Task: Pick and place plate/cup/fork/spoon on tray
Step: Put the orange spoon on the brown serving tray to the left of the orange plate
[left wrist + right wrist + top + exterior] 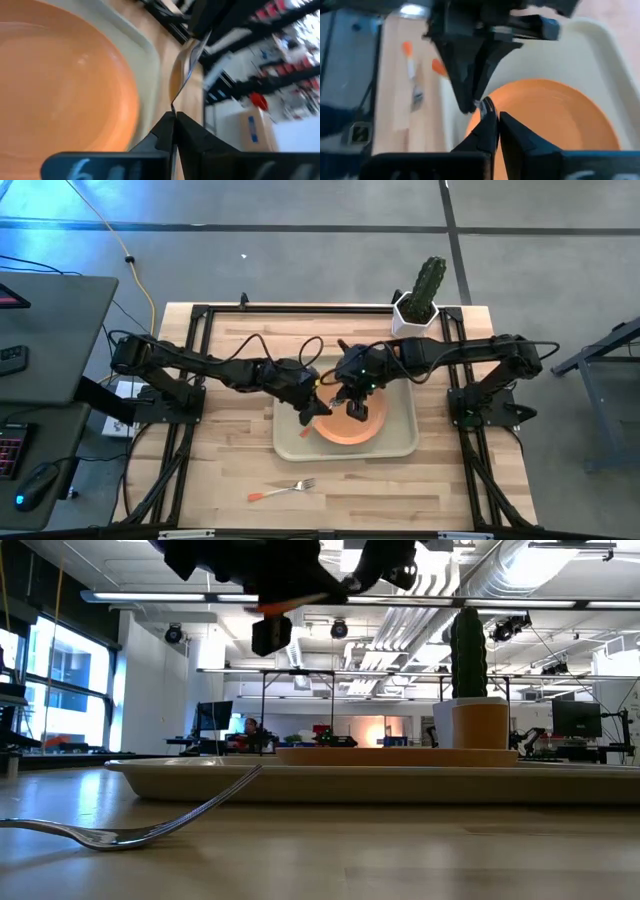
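Observation:
The beige tray point(400, 445) lies at the table's middle. The orange plate point(340, 432) rests flat on it, and the orange cup point(357, 412) stands upright on the plate. The fork point(285, 490) lies on the wood near the table's near edge. My left gripper point(318, 406) is shut on the spoon point(186, 60) above the tray's left part. My right gripper point(340, 395) is shut above the plate point(555, 120). Its tips point(494, 117) stand right at the spoon's metal end point(483, 105). My left gripper pinches the spoon's thin metal stem point(173, 106) between its two fingers. The bowl end point(189, 52) sticks out past the fingertips, and the orange-red handle point(285, 605) sticks out behind them. The spoon is lifted clear of the tray. My right gripper's fingertips are at the spoon's metal end; I cannot tell whether they touch it.
A white hexagonal pot with a cactus point(418, 310) stands at the table's far right corner. Bare wood lies between the tray and the table's near edge, around the fork point(120, 835). A desk with a keyboard stands beyond the table's left edge.

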You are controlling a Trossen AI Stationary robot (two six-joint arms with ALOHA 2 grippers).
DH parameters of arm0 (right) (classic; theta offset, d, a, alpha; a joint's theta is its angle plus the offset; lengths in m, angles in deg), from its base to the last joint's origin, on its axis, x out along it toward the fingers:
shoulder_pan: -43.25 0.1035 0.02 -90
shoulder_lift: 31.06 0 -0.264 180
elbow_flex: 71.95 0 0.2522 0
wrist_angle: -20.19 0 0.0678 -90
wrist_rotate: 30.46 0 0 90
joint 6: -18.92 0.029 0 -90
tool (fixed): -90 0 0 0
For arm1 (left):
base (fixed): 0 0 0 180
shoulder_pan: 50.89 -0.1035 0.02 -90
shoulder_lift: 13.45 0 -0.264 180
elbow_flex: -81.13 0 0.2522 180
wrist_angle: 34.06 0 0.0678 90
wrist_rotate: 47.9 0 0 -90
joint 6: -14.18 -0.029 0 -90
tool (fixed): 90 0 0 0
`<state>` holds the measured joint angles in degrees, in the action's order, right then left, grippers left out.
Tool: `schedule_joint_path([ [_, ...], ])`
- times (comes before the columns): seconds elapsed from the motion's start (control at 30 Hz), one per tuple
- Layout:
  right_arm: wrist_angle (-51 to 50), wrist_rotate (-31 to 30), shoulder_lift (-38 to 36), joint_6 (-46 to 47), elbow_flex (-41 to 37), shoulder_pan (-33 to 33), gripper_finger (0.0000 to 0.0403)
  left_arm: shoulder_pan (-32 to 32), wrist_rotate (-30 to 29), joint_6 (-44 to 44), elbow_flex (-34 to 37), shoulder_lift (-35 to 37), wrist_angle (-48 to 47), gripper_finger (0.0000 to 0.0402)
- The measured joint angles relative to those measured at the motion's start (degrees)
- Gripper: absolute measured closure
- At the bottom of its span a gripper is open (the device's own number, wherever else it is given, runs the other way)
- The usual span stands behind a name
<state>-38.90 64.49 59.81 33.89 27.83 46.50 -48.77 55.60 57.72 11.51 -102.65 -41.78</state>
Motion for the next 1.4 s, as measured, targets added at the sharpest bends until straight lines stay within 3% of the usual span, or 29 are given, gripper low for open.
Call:
schedule_joint_path([
  [0.27,-2.77,-13.73,-0.35,9.01,-0.04,-2.9,0.0291,1.07,-18.11,6.21,-0.02,3.19,-14.88,0.0399],
  [0.5,-3.72,-15.86,-0.35,10.55,-0.04,-2.85,0.0229,0.45,-21.31,14.81,3.72,4.15,-20.86,0.04],
  [0.67,-4.19,-16.79,-0.35,10.61,-0.04,-2.76,0.0222,-0.24,-22.75,23.47,13.73,7.72,-13.5,0.04],
  [0.87,-3.59,-16.84,-0.35,10.58,-0.04,-2.93,0.0222,-0.36,-30.63,33.02,22.69,10.83,-1.72,0.04],
  [1.17,-3.27,-15.66,-0.33,7.01,-0.04,-5.96,0.0222,0.26,-35.56,36.83,23.29,4.99,-1.42,0.04],
  [1.4,-3.57,-12.18,-0.31,6.43,-0.04,-7.81,0.0222,0.3,-31.31,37.55,23.26,0.5,-1.42,0.0396],
])
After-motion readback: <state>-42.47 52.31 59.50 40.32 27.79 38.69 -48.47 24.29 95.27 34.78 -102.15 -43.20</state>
